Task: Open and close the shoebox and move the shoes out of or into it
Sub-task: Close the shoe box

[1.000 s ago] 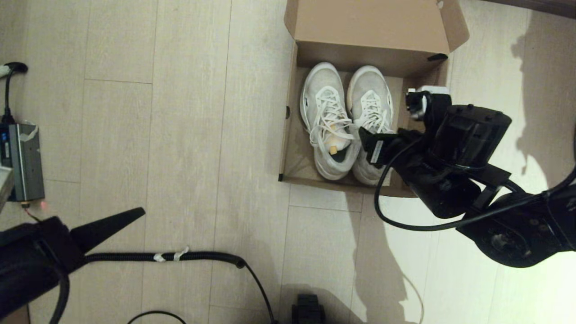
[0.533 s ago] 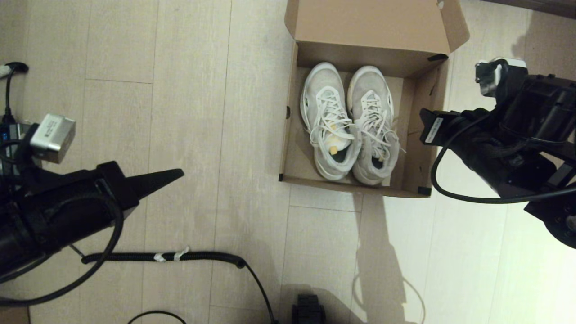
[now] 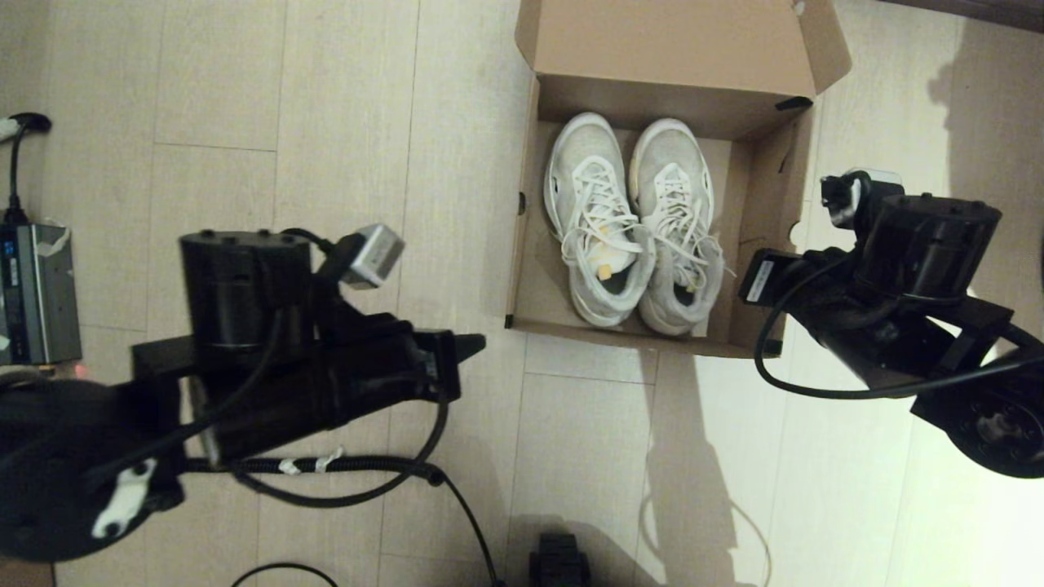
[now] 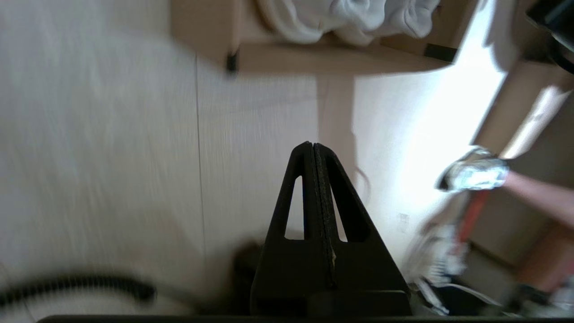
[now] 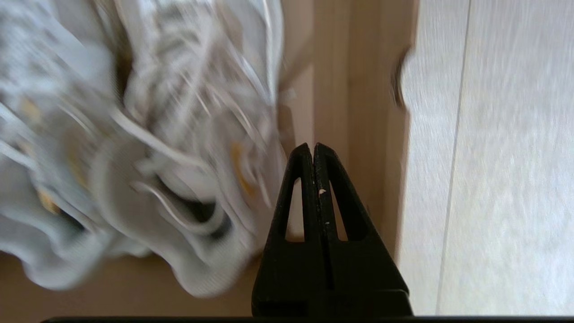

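The brown shoebox point(image 3: 522, 269) lies open on the floor, its flap lid point(image 3: 669, 41) standing up at the far side. Both white sneakers point(image 3: 632, 220) sit side by side inside it, toes toward the lid. My left gripper point(image 3: 475, 345) is shut and empty, pointing at the box's near left corner from a short way off; the left wrist view shows its tip point(image 4: 312, 144) over bare floor, short of the box point(image 4: 314, 58). My right arm point(image 3: 889, 310) hangs over the box's right wall. Its gripper point(image 5: 312, 146) is shut and empty beside the right sneaker point(image 5: 179, 134).
A grey device point(image 3: 37, 293) lies at the far left. A black ribbed cable point(image 3: 326, 465) runs across the floor under my left arm. A small black part point(image 3: 559, 562) sits at the bottom edge. A person's foot point(image 4: 475, 172) shows in the left wrist view.
My left arm has swung from the lower left toward the box. My right arm left the right sneaker, pulled out to the right, then came back over the right wall.
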{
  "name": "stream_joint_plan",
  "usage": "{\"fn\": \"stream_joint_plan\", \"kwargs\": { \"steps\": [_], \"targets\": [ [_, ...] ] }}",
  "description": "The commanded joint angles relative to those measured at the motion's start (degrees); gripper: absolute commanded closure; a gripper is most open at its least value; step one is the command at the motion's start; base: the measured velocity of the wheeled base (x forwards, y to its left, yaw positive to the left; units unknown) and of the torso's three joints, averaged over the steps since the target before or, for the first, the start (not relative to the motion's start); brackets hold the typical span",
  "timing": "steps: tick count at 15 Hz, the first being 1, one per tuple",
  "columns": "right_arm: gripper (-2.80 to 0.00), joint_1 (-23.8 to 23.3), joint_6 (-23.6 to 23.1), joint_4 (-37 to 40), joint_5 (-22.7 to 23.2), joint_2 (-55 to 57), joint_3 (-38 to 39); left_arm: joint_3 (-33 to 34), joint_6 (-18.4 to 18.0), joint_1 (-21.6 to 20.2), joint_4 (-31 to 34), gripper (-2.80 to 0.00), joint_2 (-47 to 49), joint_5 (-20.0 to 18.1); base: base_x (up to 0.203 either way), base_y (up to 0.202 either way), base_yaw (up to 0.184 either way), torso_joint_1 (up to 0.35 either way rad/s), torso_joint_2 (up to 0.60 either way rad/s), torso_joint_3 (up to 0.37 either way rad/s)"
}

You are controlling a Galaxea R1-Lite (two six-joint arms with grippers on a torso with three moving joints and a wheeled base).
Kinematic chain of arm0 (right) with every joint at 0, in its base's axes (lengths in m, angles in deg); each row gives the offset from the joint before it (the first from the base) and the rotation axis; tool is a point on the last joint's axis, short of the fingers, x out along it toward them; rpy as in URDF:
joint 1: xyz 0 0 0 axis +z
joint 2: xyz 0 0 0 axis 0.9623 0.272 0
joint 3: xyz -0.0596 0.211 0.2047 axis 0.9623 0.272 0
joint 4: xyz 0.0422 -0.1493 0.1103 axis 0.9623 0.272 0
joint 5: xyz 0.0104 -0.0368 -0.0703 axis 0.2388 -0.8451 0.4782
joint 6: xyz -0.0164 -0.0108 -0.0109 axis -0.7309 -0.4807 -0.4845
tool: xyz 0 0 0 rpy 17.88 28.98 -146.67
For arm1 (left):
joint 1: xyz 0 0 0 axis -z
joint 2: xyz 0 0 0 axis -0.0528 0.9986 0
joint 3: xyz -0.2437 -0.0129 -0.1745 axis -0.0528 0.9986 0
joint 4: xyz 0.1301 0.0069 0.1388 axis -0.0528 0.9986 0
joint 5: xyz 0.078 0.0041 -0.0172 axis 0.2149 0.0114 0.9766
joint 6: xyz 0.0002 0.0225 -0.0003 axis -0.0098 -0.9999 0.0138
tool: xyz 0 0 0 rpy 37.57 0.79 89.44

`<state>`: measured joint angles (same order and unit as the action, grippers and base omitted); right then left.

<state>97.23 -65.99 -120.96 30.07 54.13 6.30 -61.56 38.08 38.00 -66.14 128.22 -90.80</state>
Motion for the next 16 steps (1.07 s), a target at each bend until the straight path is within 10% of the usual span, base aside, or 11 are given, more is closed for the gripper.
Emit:
{"fn": "stream_joint_plan", "kwargs": {
  "steps": [1, 5, 16],
  "targets": [
    [0.0, 0.15, 0.04, -0.41, -0.18, 0.35, 1.71, -6.91, -0.96, 2.06, -0.25, 0.0, 9.34, 1.02, 0.0, 0.0, 0.0, 0.0, 0.0, 0.0],
    [0.0, 1.33, -0.05, -0.28, -0.03, -0.19, 3.07, -19.98, -3.72, 1.69, -1.19, 0.0, 18.16, 2.08, 0.0, 0.0, 0.0, 0.0, 0.0, 0.0],
    [0.0, 3.64, -0.1, -0.5, 0.15, 4.03, 12.04, -22.8, -7.29, -3.31, -1.3, 0.0, 24.59, 1.79, 0.0, 0.0, 0.0, 0.0, 0.0, 0.0]
  ]
}}
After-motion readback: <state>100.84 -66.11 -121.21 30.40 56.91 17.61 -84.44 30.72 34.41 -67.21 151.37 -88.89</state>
